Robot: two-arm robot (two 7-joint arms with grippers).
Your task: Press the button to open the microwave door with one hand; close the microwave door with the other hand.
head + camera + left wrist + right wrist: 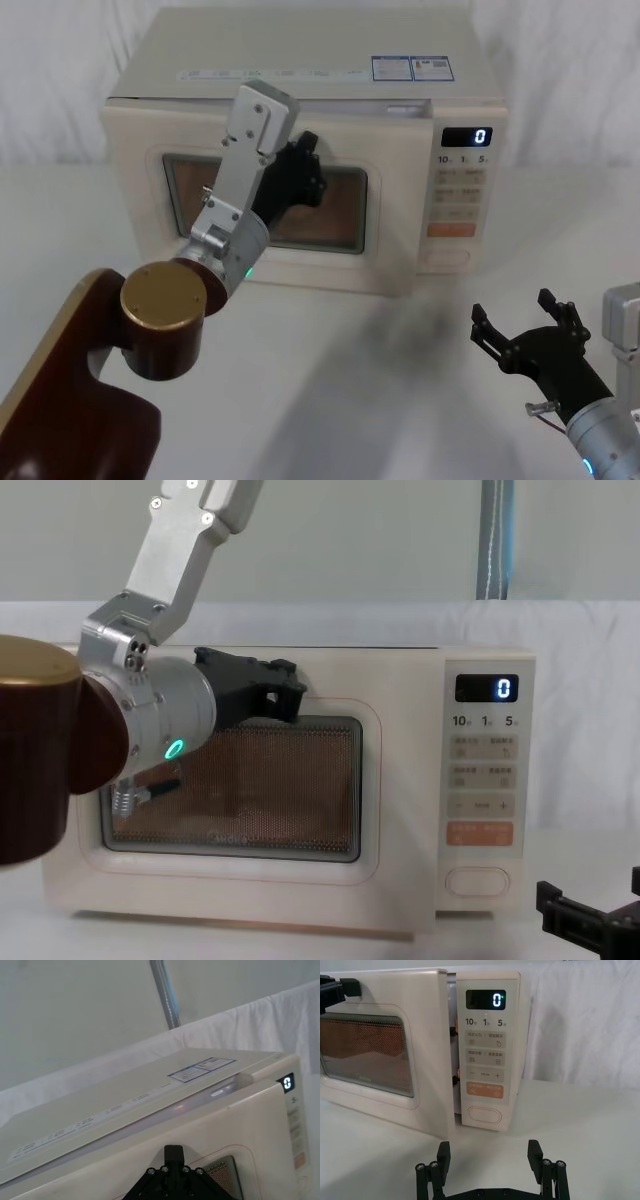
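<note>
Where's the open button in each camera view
Head view: button at the panel's bottom, right of the door.
Left wrist view: not in it.
Right wrist view: button below the orange key, centre.
Chest view: button lower right, under the orange key.
Shared landmark: the display showing 0.

White-draped backdrop (pixel 580 1020), grey pole (pixel 167 995)

Both grippers black, clawed: left gripper (pixel 300 172), right gripper (pixel 527 330); silver-grey links, green LED, brown/gold shoulder joint.
</note>
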